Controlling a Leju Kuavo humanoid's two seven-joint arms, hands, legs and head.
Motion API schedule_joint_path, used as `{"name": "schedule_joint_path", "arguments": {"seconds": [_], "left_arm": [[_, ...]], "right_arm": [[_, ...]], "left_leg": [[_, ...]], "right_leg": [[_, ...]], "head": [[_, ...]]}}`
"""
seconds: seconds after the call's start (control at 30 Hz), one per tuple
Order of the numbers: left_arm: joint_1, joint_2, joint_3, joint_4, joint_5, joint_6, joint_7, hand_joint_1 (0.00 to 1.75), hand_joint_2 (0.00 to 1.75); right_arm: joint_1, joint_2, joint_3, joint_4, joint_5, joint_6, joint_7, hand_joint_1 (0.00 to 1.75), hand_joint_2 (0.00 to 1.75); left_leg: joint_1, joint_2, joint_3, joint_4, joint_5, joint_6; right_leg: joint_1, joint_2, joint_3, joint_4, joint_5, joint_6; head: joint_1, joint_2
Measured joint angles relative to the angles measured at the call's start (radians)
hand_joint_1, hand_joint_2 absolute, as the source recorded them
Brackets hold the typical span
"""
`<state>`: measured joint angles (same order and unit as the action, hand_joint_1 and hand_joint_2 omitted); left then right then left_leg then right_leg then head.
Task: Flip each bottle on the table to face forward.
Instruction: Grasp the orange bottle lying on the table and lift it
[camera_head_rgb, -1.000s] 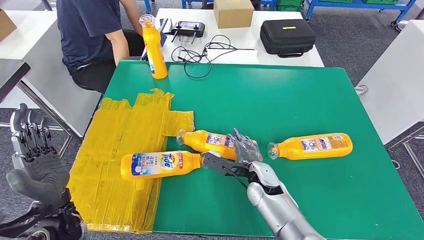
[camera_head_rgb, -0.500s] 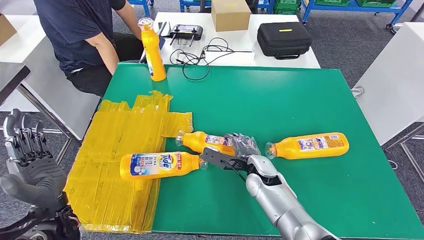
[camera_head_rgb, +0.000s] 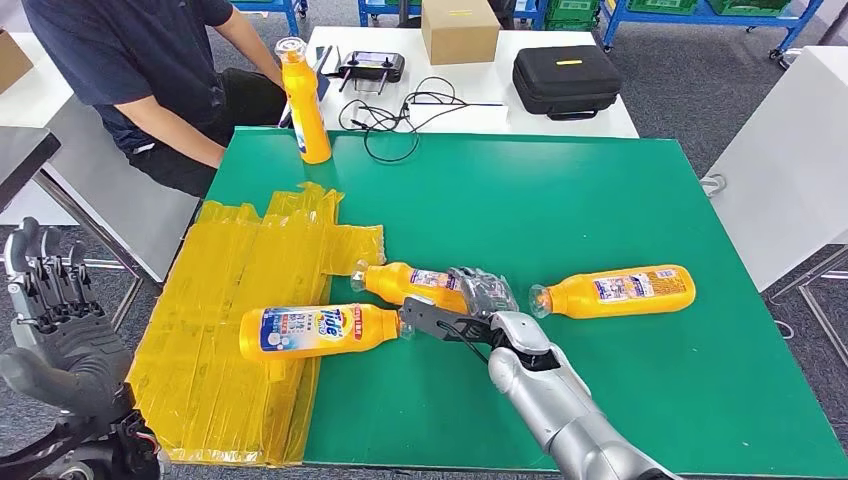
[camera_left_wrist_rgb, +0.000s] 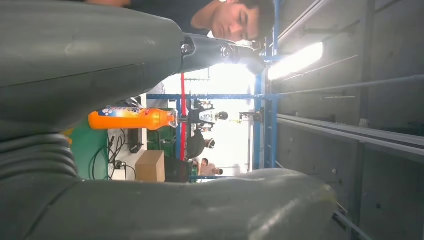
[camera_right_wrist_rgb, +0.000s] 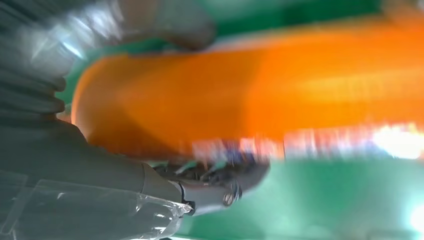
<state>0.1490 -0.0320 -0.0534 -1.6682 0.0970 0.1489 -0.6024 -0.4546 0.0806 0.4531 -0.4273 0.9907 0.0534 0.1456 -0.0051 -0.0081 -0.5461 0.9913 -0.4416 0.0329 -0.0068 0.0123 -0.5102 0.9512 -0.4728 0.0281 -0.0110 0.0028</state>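
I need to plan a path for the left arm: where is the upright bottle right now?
In the head view the upright bottle stands at the green table's far left corner, beside the seated person.

The right hand covers the base of the middle bottle, so whether its fingers grip or merely rest there cannot be told. In the right wrist view that bottle is a blurred orange mass, its label unreadable. The person beside the upright bottle is cut off by the picture's edge.
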Motion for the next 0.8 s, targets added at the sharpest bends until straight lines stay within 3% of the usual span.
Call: {"name": "schedule_joint_path", "arguments": {"seconds": [0.33, 0.47, 0.8], "left_arm": [[0.001, -0.001, 0.004, -0.001, 0.021, 0.02, -0.002, 0.0, 0.0], [0.009, -0.001, 0.012, -0.006, 0.036, 0.02, -0.002, 0.0, 0.0], [0.028, -0.001, 0.028, -0.023, 0.045, 0.019, -0.005, 0.0, 0.0]], "right_arm": [[-0.025, 0.012, 0.029, 0.037, 0.057, 0.066, 0.052, 0.0, 1.75], [-0.038, 0.013, 0.038, 0.048, 0.064, 0.093, 0.039, 1.7, 1.75], [-0.052, 0.012, 0.047, 0.063, 0.036, 0.072, 0.003, 1.75, 1.75]], "left_leg": [[0.0, 0.0, 0.0, 0.0, 0.0, 0.0], [0.0, 0.0, 0.0, 0.0, 0.0, 0.0], [0.0, 0.0, -0.001, 0.0, 0.0, 0.0]], "right_leg": [[0.0, 0.0, 0.001, 0.0, 0.0, 0.0], [0.0, 0.0, 0.001, 0.0, 0.0, 0.0], [0.0, 0.0, 0.001, 0.0, 0.0, 0.0]], "head": [[0.0, 0.0], [0.0, 0.0], [0.0, 0.0]]}}
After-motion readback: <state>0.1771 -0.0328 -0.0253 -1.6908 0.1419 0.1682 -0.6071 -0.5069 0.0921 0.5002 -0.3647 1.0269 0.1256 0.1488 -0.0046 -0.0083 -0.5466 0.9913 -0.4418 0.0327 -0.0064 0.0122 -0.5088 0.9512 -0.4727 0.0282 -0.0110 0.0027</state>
